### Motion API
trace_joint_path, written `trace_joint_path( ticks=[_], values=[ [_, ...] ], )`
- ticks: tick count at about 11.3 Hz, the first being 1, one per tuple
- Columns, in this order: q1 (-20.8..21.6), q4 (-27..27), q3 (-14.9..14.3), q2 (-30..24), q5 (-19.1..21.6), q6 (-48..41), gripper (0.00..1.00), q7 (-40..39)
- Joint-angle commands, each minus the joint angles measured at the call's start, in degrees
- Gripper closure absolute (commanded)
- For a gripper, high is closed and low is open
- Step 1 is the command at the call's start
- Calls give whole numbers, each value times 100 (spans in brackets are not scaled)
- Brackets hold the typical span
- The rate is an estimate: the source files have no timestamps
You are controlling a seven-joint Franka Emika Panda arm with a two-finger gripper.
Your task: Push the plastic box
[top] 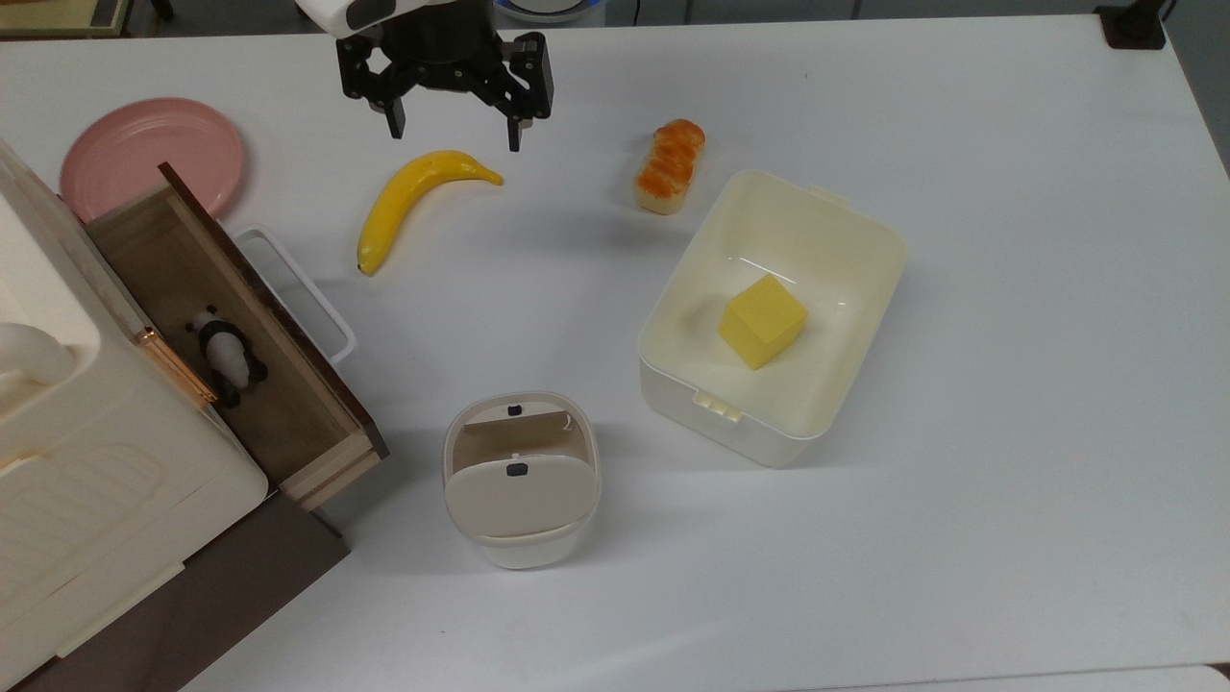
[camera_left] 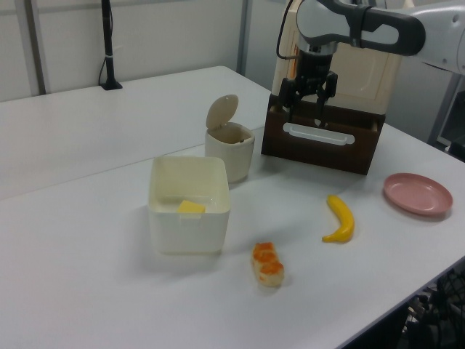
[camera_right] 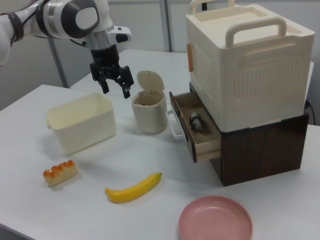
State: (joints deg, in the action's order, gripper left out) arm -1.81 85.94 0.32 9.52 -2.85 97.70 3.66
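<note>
The plastic box (top: 870,252) (camera_left: 189,217) (camera_right: 82,127) is a wide cream-white tub with rounded corners, open on top, standing right of centre in the top view. A yellow cube (top: 763,320) (camera_left: 191,207) lies inside it. My gripper (top: 454,133) (camera_left: 304,110) (camera_right: 116,90) hangs open and empty above the table at the top view's upper left, just above the banana (top: 408,201), well apart from the box.
A small beige swing-lid bin (top: 520,478) (camera_right: 149,107) stands near the box. A bread roll (top: 671,165) lies beside the box's far corner. A cream cabinet (camera_right: 247,65) with an open wooden drawer (top: 235,332) holding a panda toy (top: 227,353), and a pink plate (top: 152,154), occupy the top view's left.
</note>
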Motion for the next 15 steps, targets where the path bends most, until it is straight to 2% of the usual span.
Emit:
trace_joint_path(
  ticks=[1,15],
  values=[
    [49,133,12,-82,-41,-5,0,12],
    [14,98,-6,-82,-58,-32,0,-331]
  ],
)
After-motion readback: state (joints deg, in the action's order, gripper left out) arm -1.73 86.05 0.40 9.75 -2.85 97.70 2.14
